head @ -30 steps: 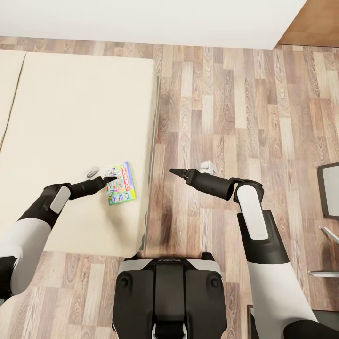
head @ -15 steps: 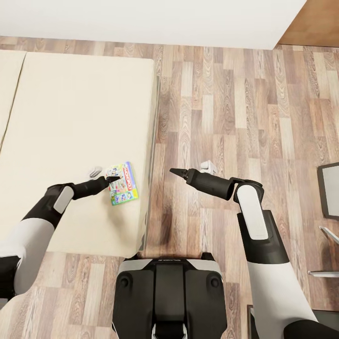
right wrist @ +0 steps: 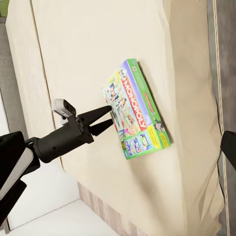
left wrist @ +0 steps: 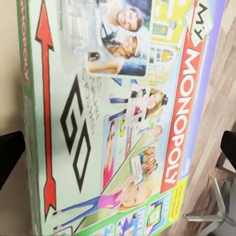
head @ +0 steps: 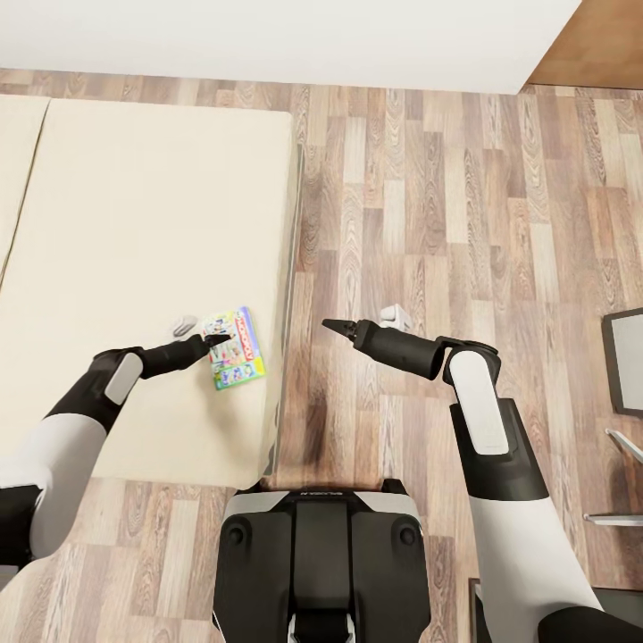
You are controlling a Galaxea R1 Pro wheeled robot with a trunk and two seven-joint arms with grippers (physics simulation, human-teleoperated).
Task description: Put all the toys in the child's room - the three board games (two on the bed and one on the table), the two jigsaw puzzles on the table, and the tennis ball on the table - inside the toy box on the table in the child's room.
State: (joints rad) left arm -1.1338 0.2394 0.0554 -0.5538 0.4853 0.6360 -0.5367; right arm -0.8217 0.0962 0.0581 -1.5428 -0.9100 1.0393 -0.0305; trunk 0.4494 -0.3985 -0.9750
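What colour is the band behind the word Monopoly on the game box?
Red, with white letters; the board game shows it best in the left wrist view.

A green-edged board game (head: 234, 348) with white MONOPOLY lettering on a red band lies on the plain cream bed (head: 134, 223) beside brown wood-plank floor (head: 446, 223).

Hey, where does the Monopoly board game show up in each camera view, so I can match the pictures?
Head view: the Monopoly board game lies left of centre, near the bed edge, at the left claw.
Left wrist view: the game spans nearly the whole picture.
Right wrist view: the game sits centre-right, left claw at its edge.
Shared landmark: the cream bed cover.
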